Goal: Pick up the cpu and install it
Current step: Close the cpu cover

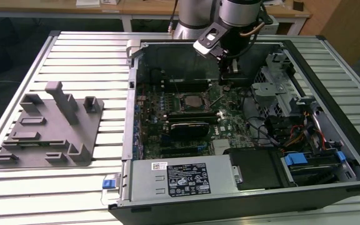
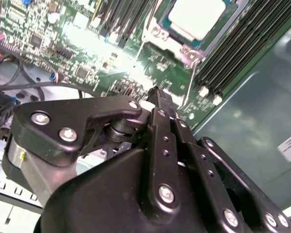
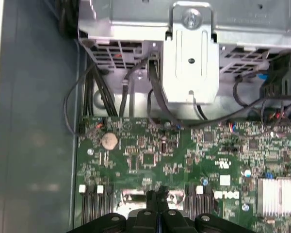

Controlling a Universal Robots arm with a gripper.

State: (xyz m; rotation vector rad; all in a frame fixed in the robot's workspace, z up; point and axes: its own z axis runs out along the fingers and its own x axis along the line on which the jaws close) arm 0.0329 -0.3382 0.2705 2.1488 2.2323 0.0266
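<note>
The cpu (image 1: 194, 100) lies flat in the socket on the green motherboard (image 1: 230, 117) inside the open computer case, its silver top facing up. In the second wrist view the cpu (image 2: 196, 17) shows pale and shiny inside the metal socket frame. My gripper (image 1: 226, 83) hangs over the motherboard beside the socket, toward the exterior view's right and a little farther back. Its black fingers (image 3: 153, 200) are pressed together with nothing between them, and the fingertips (image 2: 160, 97) hover just above the board next to the memory slots.
A grey plastic fixture (image 1: 48, 126) with upright blocks sits on the slatted table at the exterior view's left. Inside the case are a power supply (image 1: 180, 180), a metal drive cage (image 3: 191, 58), loose black cables (image 3: 150, 97), a coin battery (image 3: 109, 141) and a finned heatsink (image 3: 276, 196).
</note>
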